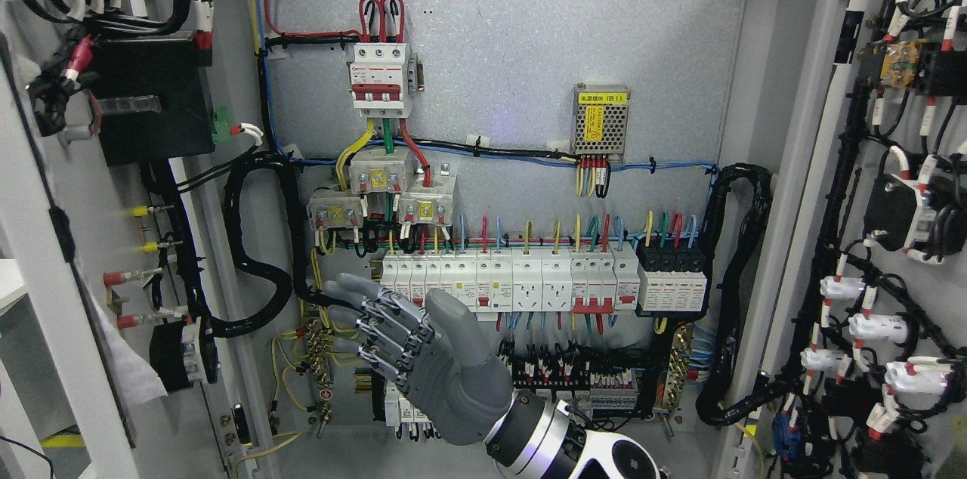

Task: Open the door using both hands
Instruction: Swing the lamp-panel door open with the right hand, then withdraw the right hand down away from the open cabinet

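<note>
Item one: our right hand (423,358), grey, its arm entering from the lower right edge. Its fingers (370,309) are spread loosely and hold nothing, pointing up and to the left in front of the cabinet interior.

Item two: the left door (83,184), swung wide open, well to the left of the fingers; its inner face carries black cabling and red and yellow terminals.

Item three: the right door (884,184), likewise open, far to the right of the fingers, hung with white connectors and black wiring.

Item four: the row of white breakers (514,279), just right of and slightly above the fingertips; we see red levers on several.

Item five: the three-pole main breaker (381,78), well above the fingers, with red looped wires at its top.

Item six: the perforated power supply box (602,120) with a yellow label, up and right of the fingers.

Item seven: the black corrugated conduit (253,260), looping just left of the fingers.

Our left hand does not show.
</note>
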`<state>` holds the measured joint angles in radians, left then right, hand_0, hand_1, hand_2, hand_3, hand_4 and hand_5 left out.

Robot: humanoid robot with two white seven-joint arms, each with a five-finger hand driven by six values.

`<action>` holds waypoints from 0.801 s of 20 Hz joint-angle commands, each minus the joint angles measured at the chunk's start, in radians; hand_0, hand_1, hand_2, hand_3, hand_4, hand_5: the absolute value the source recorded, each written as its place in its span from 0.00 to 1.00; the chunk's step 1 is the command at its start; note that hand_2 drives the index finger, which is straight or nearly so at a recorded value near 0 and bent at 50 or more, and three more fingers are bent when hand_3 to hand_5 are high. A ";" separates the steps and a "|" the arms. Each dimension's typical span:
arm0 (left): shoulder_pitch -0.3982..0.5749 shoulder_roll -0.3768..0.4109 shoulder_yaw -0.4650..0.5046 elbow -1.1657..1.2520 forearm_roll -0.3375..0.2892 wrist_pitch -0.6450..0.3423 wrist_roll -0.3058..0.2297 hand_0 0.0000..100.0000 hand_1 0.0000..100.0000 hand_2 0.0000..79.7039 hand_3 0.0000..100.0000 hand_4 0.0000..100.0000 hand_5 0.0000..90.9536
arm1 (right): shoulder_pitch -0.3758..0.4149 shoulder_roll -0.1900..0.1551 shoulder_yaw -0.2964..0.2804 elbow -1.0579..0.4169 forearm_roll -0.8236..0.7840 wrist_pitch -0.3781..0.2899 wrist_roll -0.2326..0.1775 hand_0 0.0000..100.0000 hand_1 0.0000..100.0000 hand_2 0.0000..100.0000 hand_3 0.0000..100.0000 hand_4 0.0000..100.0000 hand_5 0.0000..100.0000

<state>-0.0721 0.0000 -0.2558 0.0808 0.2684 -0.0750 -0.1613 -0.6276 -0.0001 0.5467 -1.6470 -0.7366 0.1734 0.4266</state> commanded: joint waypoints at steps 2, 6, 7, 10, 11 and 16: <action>0.000 0.003 0.001 0.001 0.000 0.000 0.000 0.30 0.00 0.03 0.03 0.04 0.00 | 0.040 0.000 0.211 -0.120 -0.033 -0.002 0.001 0.22 0.00 0.00 0.00 0.00 0.00; 0.002 0.003 0.001 0.001 0.000 0.000 0.000 0.30 0.00 0.03 0.03 0.04 0.00 | 0.036 0.000 0.236 -0.093 -0.030 -0.002 0.001 0.22 0.00 0.00 0.00 0.00 0.00; 0.002 0.003 0.001 0.001 0.000 0.000 0.000 0.30 0.00 0.03 0.03 0.04 0.00 | 0.032 0.000 0.240 -0.085 -0.030 -0.002 0.001 0.22 0.00 0.00 0.00 0.00 0.00; 0.005 0.003 0.000 -0.001 0.000 0.000 0.000 0.30 0.00 0.03 0.03 0.04 0.00 | 0.017 0.000 0.263 -0.080 -0.030 -0.002 0.001 0.22 0.00 0.00 0.00 0.00 0.00; 0.005 0.003 0.000 -0.001 0.000 0.000 0.000 0.30 0.00 0.03 0.03 0.04 0.00 | 0.014 0.000 0.265 -0.073 -0.030 -0.002 0.001 0.22 0.00 0.00 0.00 0.00 0.00; 0.005 0.005 0.000 -0.001 0.000 0.000 -0.001 0.30 0.00 0.03 0.03 0.04 0.00 | -0.027 0.000 0.294 -0.051 -0.037 -0.006 0.001 0.22 0.00 0.00 0.00 0.00 0.00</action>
<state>-0.0685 0.0000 -0.2556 0.0803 0.2684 -0.0751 -0.1613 -0.6255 -0.0001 0.7441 -1.7055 -0.7682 0.1698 0.4283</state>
